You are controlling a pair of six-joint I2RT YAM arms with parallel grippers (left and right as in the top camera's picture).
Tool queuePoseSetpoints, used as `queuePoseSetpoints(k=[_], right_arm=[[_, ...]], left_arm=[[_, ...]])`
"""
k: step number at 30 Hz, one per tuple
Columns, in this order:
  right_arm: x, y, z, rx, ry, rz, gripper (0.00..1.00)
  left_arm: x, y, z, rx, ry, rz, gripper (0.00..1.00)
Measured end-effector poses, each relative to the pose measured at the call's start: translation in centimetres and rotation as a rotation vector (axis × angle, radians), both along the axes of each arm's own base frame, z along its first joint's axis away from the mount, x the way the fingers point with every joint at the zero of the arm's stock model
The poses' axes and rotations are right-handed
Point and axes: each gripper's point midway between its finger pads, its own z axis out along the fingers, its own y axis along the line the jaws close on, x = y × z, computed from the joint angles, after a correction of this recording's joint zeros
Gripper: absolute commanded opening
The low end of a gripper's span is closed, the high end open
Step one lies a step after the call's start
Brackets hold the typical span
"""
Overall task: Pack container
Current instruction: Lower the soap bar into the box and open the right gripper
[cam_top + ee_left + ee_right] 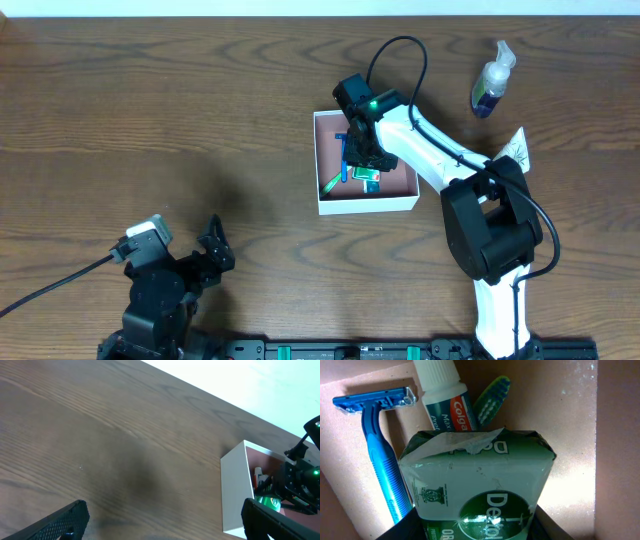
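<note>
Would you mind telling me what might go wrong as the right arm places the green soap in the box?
The soap pack in the right gripper is held over the toothpaste and toothbrush; released here, it may land tilted on them. It could also nudge the razor beside it. The spray bottle outside the container looks tall for its shallow walls.

even overhead light; soft shadows; left wrist background overexposed

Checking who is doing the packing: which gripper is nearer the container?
Right. The right gripper is down inside the container, shut on a green soap pack. The left gripper hangs open well off to the container's left, back near the robot's base.
</note>
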Motion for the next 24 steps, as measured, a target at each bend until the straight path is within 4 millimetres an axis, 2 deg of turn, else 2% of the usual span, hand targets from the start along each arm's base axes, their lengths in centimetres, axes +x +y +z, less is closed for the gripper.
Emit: queuePoseSetpoints(k=[8, 13, 24], right_arm=[[0.0, 0.0, 0.0, -0.010, 0.001, 0.072, 0.43], [-0.1, 0.0, 0.0, -0.013, 0.004, 0.085, 0.52], [-1.1, -0.6, -0.4, -0.034, 0.045, 0.098, 0.52]], left_arm=[[0.0, 0.0, 0.0, 0.000, 0.000, 0.000, 0.98], [0.0, 0.0, 0.0, 0.000, 0.000, 0.000, 0.98], [0.0, 0.0, 0.0, 0.000, 0.000, 0.000, 0.98]])
